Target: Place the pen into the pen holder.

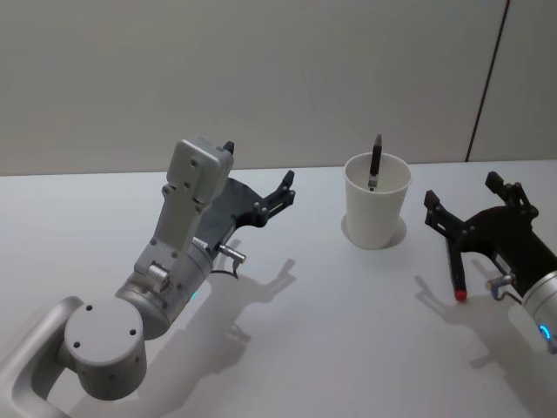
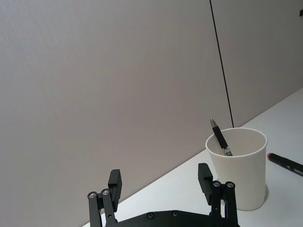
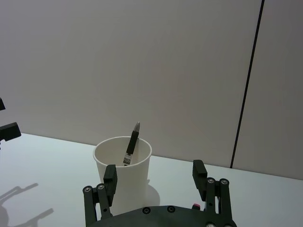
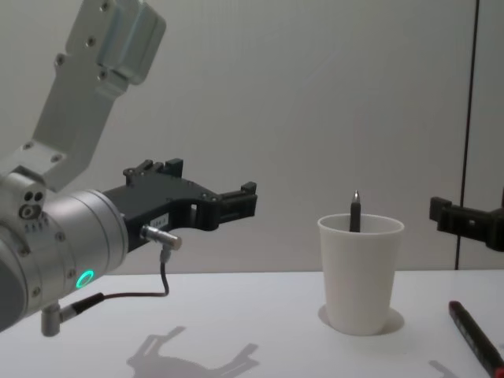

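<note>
The pen holder (image 1: 376,213), a white paper cup, stands on the table at the middle right. A black pen (image 1: 376,161) stands inside it, leaning on the rim with its tip above the edge; the pen (image 2: 219,137) (image 3: 132,144) (image 4: 355,211) and the cup (image 2: 239,172) (image 3: 125,177) (image 4: 361,272) also appear in the wrist and chest views. My left gripper (image 1: 258,167) (image 2: 160,177) (image 4: 213,187) hovers open and empty to the cup's left. To the cup's right is my right gripper (image 1: 463,192) (image 3: 155,171), also open and holding nothing.
A dark marker with a red end (image 1: 458,272) (image 2: 286,164) (image 4: 476,335) lies on the white table (image 1: 331,313) below the right gripper. A plain wall rises behind the table's far edge.
</note>
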Tool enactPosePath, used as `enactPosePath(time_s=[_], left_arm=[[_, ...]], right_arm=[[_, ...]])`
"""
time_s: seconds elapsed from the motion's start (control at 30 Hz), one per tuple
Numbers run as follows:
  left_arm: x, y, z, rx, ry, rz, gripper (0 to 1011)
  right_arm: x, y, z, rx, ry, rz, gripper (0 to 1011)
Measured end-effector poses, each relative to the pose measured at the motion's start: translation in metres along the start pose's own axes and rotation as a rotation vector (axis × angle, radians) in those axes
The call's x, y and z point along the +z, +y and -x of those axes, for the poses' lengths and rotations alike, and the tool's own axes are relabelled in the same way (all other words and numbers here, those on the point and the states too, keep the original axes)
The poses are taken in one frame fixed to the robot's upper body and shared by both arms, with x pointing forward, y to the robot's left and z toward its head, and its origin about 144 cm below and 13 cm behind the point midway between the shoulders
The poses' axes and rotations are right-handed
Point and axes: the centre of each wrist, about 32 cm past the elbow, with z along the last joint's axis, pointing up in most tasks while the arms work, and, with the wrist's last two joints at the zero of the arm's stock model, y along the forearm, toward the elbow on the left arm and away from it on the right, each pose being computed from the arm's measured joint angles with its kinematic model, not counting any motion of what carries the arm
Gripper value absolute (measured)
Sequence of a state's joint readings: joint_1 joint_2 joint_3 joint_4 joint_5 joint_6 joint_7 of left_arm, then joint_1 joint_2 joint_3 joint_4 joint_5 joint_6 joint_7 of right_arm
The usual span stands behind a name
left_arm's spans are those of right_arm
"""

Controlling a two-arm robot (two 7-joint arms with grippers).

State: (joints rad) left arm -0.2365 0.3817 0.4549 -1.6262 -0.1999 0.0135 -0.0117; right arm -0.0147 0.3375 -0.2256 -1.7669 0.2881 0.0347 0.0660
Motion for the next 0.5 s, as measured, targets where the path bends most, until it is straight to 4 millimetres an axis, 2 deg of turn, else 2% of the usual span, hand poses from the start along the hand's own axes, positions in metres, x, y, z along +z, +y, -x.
enactPosePath(time_s=[0.5], left_arm=[[0.0001,0.0,-0.0003,0.001,-0.001,0.0,1001]], right_arm=[[-0.0001,0.0,0.0001,0.001,-0.001,0.0,1002]])
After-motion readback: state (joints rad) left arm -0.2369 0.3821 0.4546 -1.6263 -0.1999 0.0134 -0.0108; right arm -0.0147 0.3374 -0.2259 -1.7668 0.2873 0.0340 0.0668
